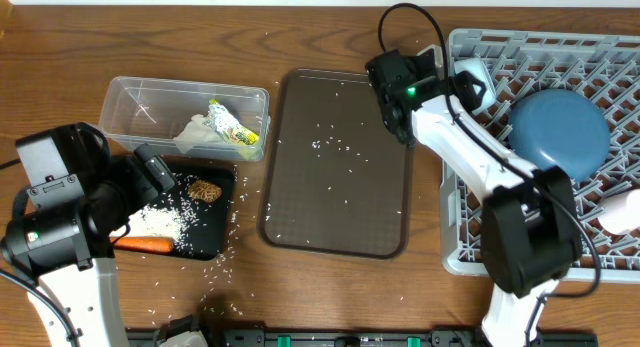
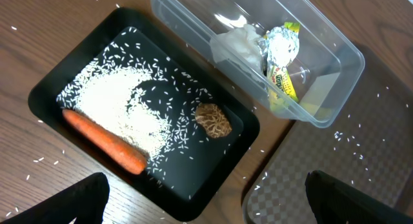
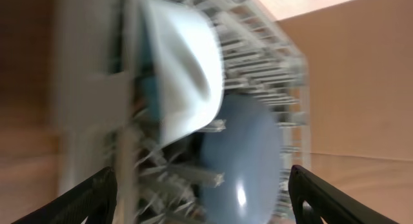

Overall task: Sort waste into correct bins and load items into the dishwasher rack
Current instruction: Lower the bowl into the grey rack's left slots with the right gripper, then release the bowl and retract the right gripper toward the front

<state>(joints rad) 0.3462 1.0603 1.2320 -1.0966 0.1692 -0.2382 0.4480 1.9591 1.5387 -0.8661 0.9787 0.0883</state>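
From above, the dark-brown serving tray (image 1: 335, 217) lies mid-table (image 1: 60, 47) with stray grains on it, between the two arms. The left arm (image 1: 60, 217) is folded low at the near corner, its wrist leaning over the black tray (image 1: 218, 232). The right arm (image 1: 470, 152) stretches across the edge of the grey rack (image 1: 560, 47), where the blue dish (image 1: 557, 135) sits. I cannot read either arm's fingers from up here.

At the left wrist, the left gripper (image 2: 206, 182) hangs above the table, its fingers (image 2: 71, 201) spread wide and holding nothing. Straight ahead, between them, is the black tray. It holds the carrot (image 2: 103, 141) nearest the left finger, the rice (image 2: 119, 101) heaped just beyond it, and the brown lump (image 2: 213, 119) towards the middle. Farther out, on the right finger's side, the clear tub (image 2: 348, 56) holds the crumpled tissue (image 2: 239, 40) and the wrapper (image 2: 281, 62). A corner of the serving tray lies just ahead of the right finger. Nothing blocks the way down to the black tray.

At the right wrist everything is smeared. The right gripper (image 3: 201, 179) is also wide open and empty. Ahead of it and between its fingers (image 3: 84, 198) are the rack's pegs, with the white bowl (image 3: 184, 69) farther out and the blue dish nearer, touching or nearly so.
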